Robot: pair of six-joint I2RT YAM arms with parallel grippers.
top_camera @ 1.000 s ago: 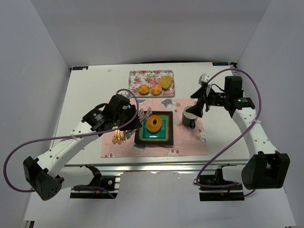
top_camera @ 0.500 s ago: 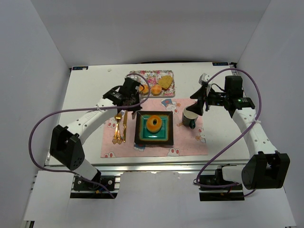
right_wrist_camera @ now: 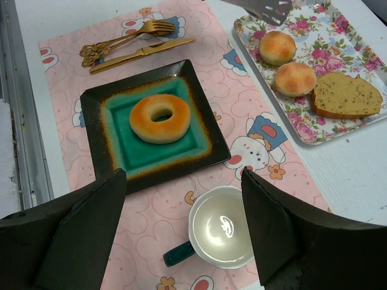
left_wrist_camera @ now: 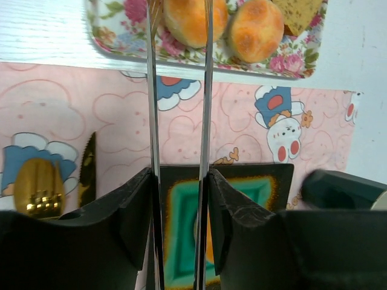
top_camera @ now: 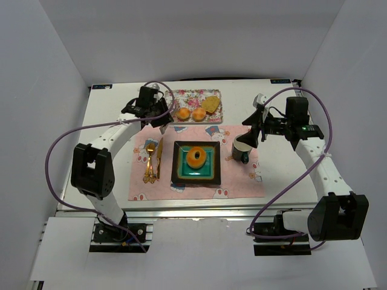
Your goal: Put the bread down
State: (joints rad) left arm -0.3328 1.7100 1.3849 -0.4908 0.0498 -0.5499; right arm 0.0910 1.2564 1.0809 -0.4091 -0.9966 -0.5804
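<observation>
A ring-shaped bread (top_camera: 195,157) lies on the square black-and-teal plate (top_camera: 179,174); it also shows in the right wrist view (right_wrist_camera: 160,118). Two round rolls (top_camera: 182,113) (top_camera: 198,113) and a bread slice (top_camera: 210,104) sit on the floral tray (top_camera: 171,96). My left gripper (top_camera: 158,112) is shut on metal tongs (left_wrist_camera: 151,90). The tong blades are to the left of the left roll (left_wrist_camera: 181,18) at the tray's near edge. The tong tips (right_wrist_camera: 266,9) hover beside that roll (right_wrist_camera: 277,47). My right gripper (top_camera: 251,130) is open and empty above the cup (top_camera: 242,147).
A gold fork (top_camera: 149,160) and knife (top_camera: 158,158) lie left of the plate on the pink cartoon placemat (top_camera: 242,184). The white cup with a dark handle (right_wrist_camera: 227,228) stands right of the plate. White walls enclose the table.
My left arm has swung from beside the plate's left edge back to the floral tray, carrying the tongs. The right arm has not moved.
</observation>
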